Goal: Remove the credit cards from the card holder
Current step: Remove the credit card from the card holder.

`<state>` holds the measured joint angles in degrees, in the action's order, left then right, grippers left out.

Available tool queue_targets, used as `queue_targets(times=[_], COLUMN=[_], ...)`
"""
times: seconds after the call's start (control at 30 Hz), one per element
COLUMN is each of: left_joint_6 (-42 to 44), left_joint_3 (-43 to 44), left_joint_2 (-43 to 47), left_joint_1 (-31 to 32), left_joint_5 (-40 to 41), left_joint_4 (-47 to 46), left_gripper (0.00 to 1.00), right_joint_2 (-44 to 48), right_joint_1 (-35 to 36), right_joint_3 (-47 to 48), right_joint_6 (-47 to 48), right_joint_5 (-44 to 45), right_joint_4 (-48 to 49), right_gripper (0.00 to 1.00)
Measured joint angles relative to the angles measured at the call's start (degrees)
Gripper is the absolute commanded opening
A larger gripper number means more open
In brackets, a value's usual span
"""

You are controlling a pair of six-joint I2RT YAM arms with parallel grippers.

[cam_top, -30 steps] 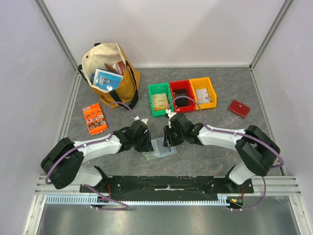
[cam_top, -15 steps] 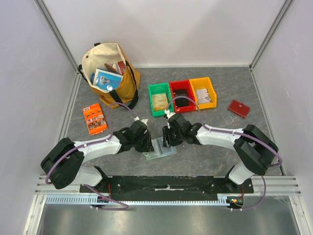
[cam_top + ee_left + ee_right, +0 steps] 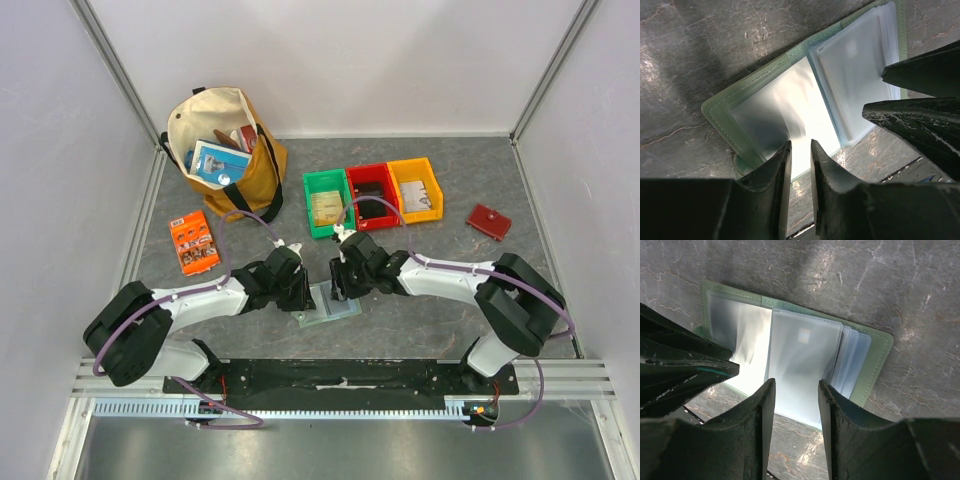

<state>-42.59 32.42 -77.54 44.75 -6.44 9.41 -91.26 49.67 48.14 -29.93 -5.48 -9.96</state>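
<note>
The pale green card holder lies open and flat on the grey table between my two grippers. Its clear inner sleeves show in the left wrist view and the right wrist view; glare hides whether cards are inside. My left gripper hovers over the holder's left page, jaws a narrow gap apart and empty. My right gripper hovers over the right page, jaws open and empty. Each gripper's fingers show in the other's wrist view.
Green, red and yellow bins stand behind the holder, with flat items inside. A small red wallet lies at right, an orange packet at left, a tote bag at back left.
My right gripper has opened slightly wider over the card holder. The left gripper and the holder have barely moved.
</note>
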Motion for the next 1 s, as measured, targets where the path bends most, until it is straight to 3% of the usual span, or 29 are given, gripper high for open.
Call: queue_targets(times=[0.3, 0.57, 1.0], left_joint_6=[-1.5, -5.6, -10.1], left_joint_3=[-1.2, -5.6, -6.6], left_joint_2=[0.0, 3.9, 2.9], left_joint_1=[0.0, 0.0, 0.0], left_joint_5=[-0.4, -0.2, -0.2], left_joint_4=[-2.3, -6.6, -9.7], left_gripper=[0.29, 0.41, 0.36], right_joint_2=[-3.6, -5.0, -4.8], right_joint_1=[1.5, 1.6, 1.4], right_joint_3=[1.5, 1.5, 1.4], right_joint_6=[-0.4, -0.9, -1.1], right_joint_5=[-3.5, -6.8, -6.8], right_joint_4=[4.8, 7.6, 7.8], right_gripper=[0.45, 0.44, 0.44])
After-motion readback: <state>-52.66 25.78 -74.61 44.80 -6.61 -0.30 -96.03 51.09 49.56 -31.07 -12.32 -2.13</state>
